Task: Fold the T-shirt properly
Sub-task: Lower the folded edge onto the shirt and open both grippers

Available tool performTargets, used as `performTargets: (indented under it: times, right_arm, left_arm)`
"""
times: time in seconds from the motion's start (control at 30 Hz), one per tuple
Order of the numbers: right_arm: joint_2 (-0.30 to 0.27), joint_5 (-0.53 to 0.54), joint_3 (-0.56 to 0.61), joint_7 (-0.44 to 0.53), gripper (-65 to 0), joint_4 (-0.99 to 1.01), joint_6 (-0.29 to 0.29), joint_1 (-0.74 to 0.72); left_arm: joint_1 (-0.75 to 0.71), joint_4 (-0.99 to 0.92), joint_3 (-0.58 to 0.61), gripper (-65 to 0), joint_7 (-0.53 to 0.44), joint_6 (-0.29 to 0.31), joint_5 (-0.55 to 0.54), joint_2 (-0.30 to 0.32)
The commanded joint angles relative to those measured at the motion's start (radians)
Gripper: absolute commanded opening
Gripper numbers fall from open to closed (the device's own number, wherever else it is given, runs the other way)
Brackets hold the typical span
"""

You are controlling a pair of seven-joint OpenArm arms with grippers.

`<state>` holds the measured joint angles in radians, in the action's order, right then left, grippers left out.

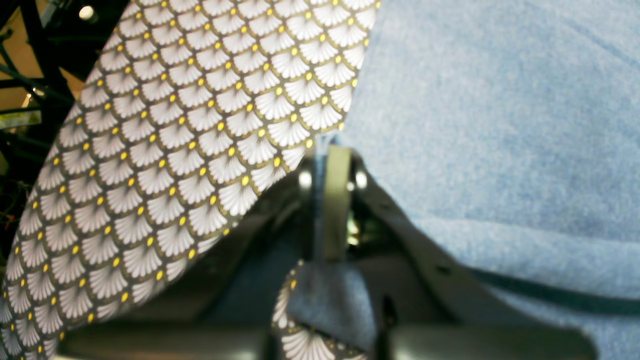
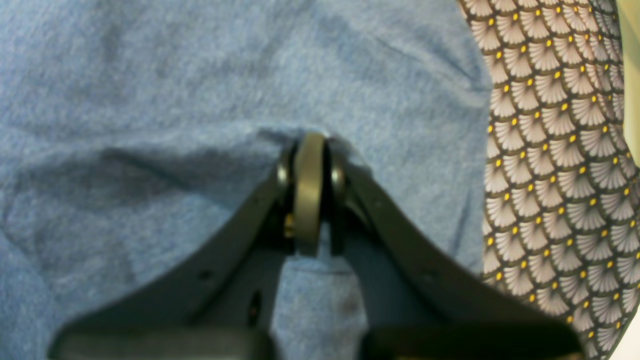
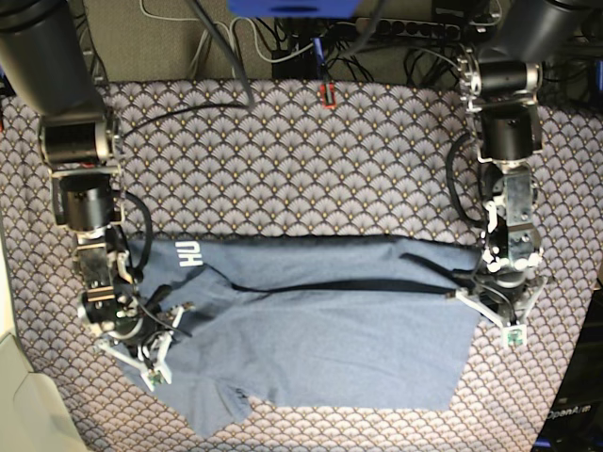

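Observation:
The slate-blue T-shirt [image 3: 320, 330] lies spread across the table's near half, with white lettering [image 3: 186, 254] near its left end and a dark crease running across its middle. My left gripper [image 3: 468, 292] sits at the shirt's left edge. In the left wrist view it [image 1: 330, 145] is shut, with a sliver of the T-shirt [image 1: 500, 125] pinched between the pads. My right gripper [image 3: 174, 320] is at the shirt's right end. The right wrist view shows it [image 2: 310, 142] shut, with T-shirt [image 2: 150, 100] cloth bunched between the fingers.
The grey fan-patterned table covering [image 3: 301, 160] shows around the shirt, also as covering [image 1: 175, 125] and covering [image 2: 550, 150]. Cables and a small red item [image 3: 327, 94] lie along the back edge. Dark framework [image 1: 30, 75] stands beyond the table edge.

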<state>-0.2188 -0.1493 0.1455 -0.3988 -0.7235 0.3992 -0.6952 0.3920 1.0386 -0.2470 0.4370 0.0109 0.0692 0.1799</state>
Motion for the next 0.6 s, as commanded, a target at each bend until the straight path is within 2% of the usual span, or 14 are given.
performTargets:
  times: [0.0,0.13,0.2,0.27,0.33,0.43,0.57]
  right_arm:
    - [-0.008,0.007,-0.002,0.016,-57.6,-0.017,-0.015,-0.039]
    - [-0.008,0.007,-0.002,-0.027,-42.3,-0.018,-0.012,-0.044]
    - [-0.009,0.007,-0.004,-0.027,-35.2,-0.025,-0.01,-0.04]
    - [-0.014,0.007,-0.01,-0.03,-32.2,-0.025,-0.01,-0.04]
    - [-0.017,0.007,-0.011,-0.032,-32.2,-0.025,-0.01,-0.037]
    - [-0.055,0.01,-0.013,-0.036,-32.2,-0.044,-0.01,0.001]
    - [-0.1,0.01,-0.013,-0.039,-32.0,-0.21,-0.012,0.121]
  left_arm:
    - [0.031,0.018,-0.004,-53.8,-0.022,-0.006,0.001,0.01]
    - [0.029,0.018,-0.005,-34.4,-0.022,-0.006,-0.001,0.01]
    - [0.028,0.022,-0.005,-27.3,-0.022,-0.006,-0.002,0.011]
    - [0.025,0.029,-0.007,-22.6,-0.022,-0.006,-0.004,0.011]
    - [0.02,0.053,-0.008,-20.4,-0.022,-0.006,-0.004,0.011]
    - [-0.04,0.108,-0.035,-20.3,-0.022,-0.006,-0.006,0.011]
    - [-0.087,0.127,-0.076,-20.3,-0.022,-0.006,-0.007,-0.001]
